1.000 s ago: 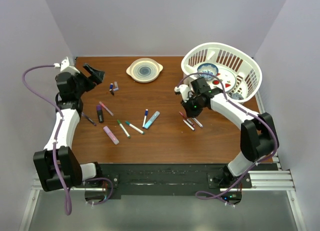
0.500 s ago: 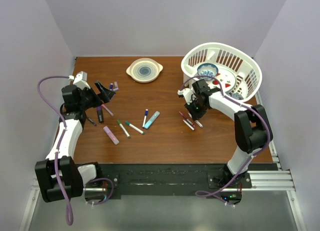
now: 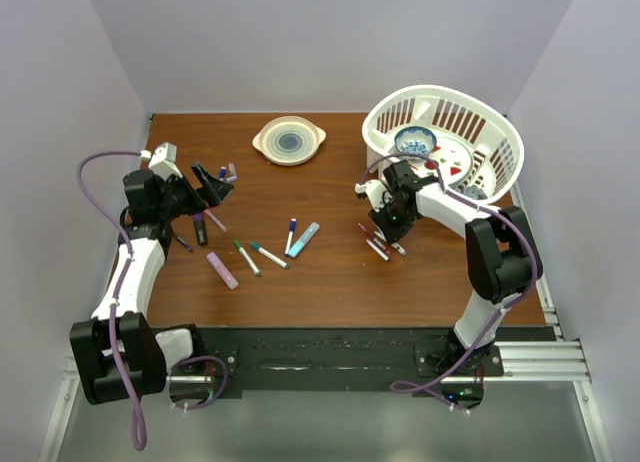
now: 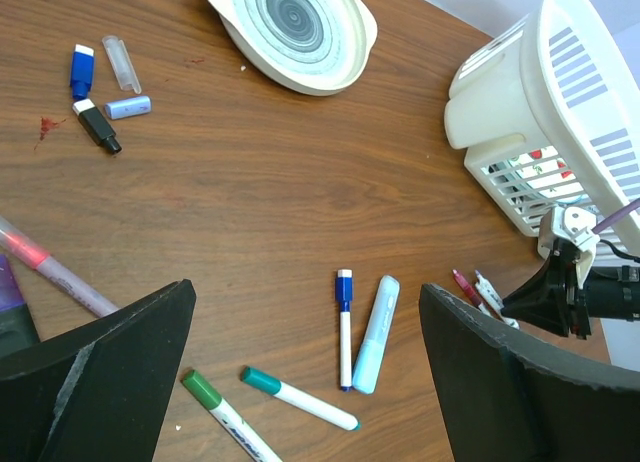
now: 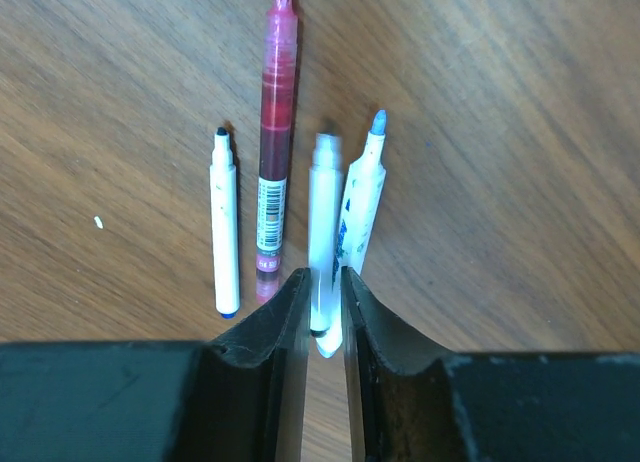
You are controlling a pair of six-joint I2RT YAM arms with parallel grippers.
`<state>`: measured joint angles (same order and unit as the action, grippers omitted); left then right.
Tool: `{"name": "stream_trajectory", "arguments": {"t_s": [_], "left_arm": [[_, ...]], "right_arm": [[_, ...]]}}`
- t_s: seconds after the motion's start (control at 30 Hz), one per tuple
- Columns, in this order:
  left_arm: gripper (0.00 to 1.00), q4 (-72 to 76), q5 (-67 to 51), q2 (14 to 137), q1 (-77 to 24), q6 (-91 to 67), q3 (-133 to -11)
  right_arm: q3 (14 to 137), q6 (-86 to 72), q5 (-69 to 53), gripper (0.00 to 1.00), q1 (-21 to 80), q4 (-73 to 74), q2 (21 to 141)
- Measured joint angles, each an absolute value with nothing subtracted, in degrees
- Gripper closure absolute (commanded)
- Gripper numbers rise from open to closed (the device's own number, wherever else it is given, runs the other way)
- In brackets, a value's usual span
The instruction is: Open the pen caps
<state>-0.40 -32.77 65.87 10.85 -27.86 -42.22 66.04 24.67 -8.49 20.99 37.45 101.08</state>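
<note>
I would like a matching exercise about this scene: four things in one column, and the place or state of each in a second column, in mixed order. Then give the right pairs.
Things
1. plate
2. basket
3. left hand
4. right hand

Place or state
a. open wide, holding nothing
b. far right corner of the table
c. closed on a white pen
d. far edge of the table, near the middle

Pairs: 1-d, 2-b, 3-a, 4-c

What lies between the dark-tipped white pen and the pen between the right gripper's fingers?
A red pen, beside the gripped white pen; right wrist view.
</note>
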Motion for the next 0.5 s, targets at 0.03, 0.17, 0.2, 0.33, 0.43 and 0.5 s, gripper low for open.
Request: {"name": "stream_trajectory", "arguments": {"t_s": [0.03, 0.17, 0.2, 0.33, 0.43, 0.5], "left_arm": [[0.0, -0.4, -32.8, 65.9, 10.9, -27.9, -42.2], [0.0, -0.2, -33.4, 66.5, 10.9, -27.9, -42.2], [0.0, -0.1, -33.5, 66.7, 10.8, -27.9, -42.2], [0.04, 0.3, -35.0, 67.6, 10.5, -27.9, -42.2], [0.09, 1.1, -37.1, 69.3, 8.7, -27.7, -42.2], [0.14, 0.5, -37.6, 70.9, 6.3, -27.0, -42.5]], "right_arm": [[66.0, 24.7, -8.5, 0.78, 21.0, 37.6, 101.2], [66.0, 24.7, -8.5, 0.77, 21.0, 37.8, 101.2], [66.0, 24.7, -8.5, 0.77, 21.0, 37.8, 101.2], [66.0, 24.8, -8.5, 0.73, 21.0, 38.0, 101.2], [66.0, 24.9, -8.9, 0.71, 21.0, 38.5, 100.7], [66.0, 25.2, -9.9, 0.68, 21.0, 38.9, 99.7]]}}
